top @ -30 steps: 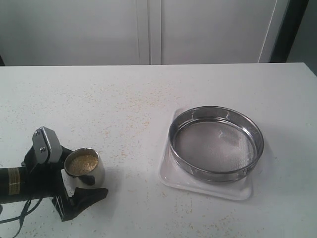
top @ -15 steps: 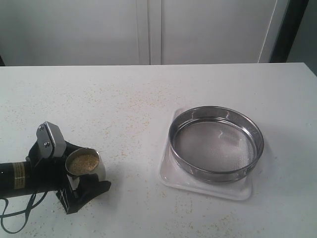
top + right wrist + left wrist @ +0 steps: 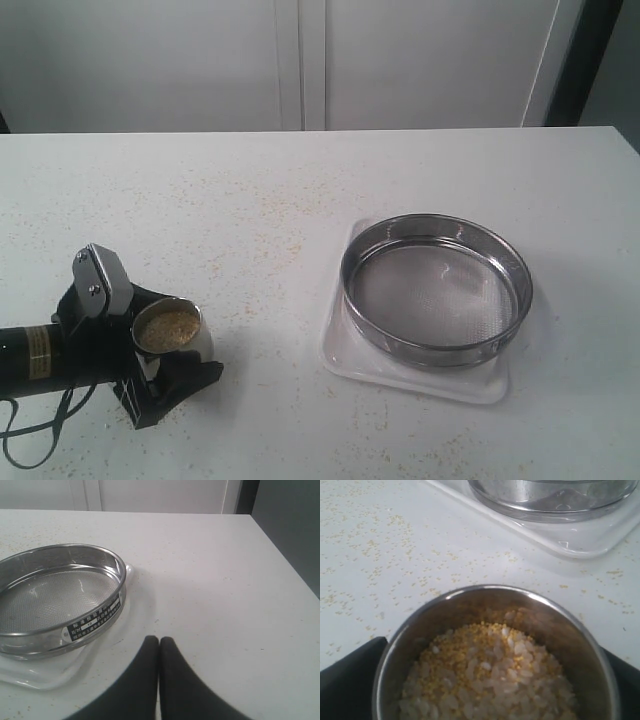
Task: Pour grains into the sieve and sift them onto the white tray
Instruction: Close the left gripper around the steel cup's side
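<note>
The grains (image 3: 495,675), yellow bits mixed with whitish rice, fill a small rounded steel cup (image 3: 192,345) at the table's front left. My left gripper (image 3: 180,342) is open around this cup and starting to close, a black finger (image 3: 347,680) at each side. The sieve (image 3: 440,222), a wide steel ring with a mesh bottom, rests on the white tray (image 3: 340,352) to the right, with nothing in it. My right gripper (image 3: 159,641) is shut on nothing, over bare table beside the sieve (image 3: 55,597) and the tray (image 3: 40,676); it does not show in the exterior view.
Loose yellow grains (image 3: 385,545) lie scattered over the white table (image 3: 300,180), thickest between cup and tray. The sieve's wall (image 3: 550,500) and the tray's rim (image 3: 580,540) stand just beyond the cup. A white wall runs along the table's far edge.
My left gripper slid forward around the cup and its fingers have only just started to close. The sieve and the tray have not moved.
</note>
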Tool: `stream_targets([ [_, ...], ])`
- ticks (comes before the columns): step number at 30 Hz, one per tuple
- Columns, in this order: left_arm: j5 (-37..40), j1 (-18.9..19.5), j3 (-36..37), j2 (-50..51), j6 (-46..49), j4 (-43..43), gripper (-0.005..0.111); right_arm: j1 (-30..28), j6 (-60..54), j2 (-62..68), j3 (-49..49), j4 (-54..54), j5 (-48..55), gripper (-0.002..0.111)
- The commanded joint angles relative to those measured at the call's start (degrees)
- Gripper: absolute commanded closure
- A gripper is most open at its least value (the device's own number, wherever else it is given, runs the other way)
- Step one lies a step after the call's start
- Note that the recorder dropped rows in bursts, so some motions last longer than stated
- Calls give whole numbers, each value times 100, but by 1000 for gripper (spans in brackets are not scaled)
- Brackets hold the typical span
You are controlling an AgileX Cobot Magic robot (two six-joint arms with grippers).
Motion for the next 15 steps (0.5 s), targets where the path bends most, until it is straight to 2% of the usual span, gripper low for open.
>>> stream_targets([
  [1, 54, -25, -6, -14, 39, -10, 10, -46, 18, -32, 30, -20, -90, 108],
  [15, 340, -25, -6, -14, 39, -49, 10, -46, 18, -32, 30, -20, -90, 108],
])
